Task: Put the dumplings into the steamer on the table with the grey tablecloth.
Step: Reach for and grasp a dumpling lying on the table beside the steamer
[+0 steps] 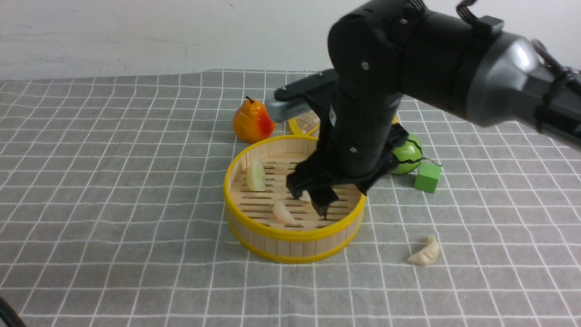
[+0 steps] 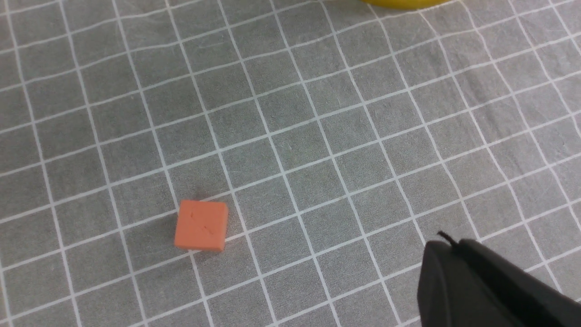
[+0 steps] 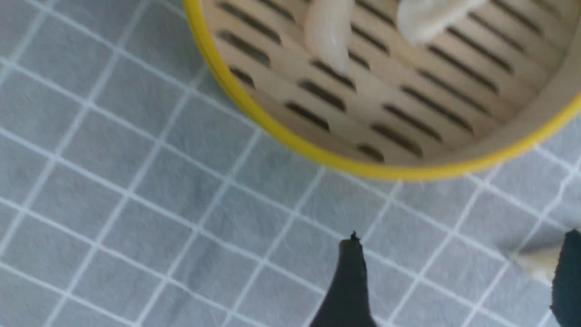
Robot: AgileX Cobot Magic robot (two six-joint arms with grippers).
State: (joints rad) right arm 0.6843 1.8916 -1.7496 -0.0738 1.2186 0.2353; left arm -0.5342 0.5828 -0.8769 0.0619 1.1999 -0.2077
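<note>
Front view: hovering right gripper wide open, empty, by round yellow-rimmed bamboo steamer, likely aiming for last whitish crescent dumpling.

Counter: flat, wholly covered by a grey cloth with a white grid, lightly creased, running to the far edge at the wall.

Items directly on it:
- Steamer, about mid-counter.
- Pear, just beyond the steamer toward the far edge, upright.
- Lid, beyond the steamer beside the pear, largely hidden.
- Green ball, on the steamer's right-edge side, close to it.
- Green cube, just beside the ball, nearer the right edge.
- One dumpling, toward the near edge, right of the steamer, apart from it.
- Orange cube, alone on bare cloth; seen in the left wrist view only, position on the counter not determinable.
</note>
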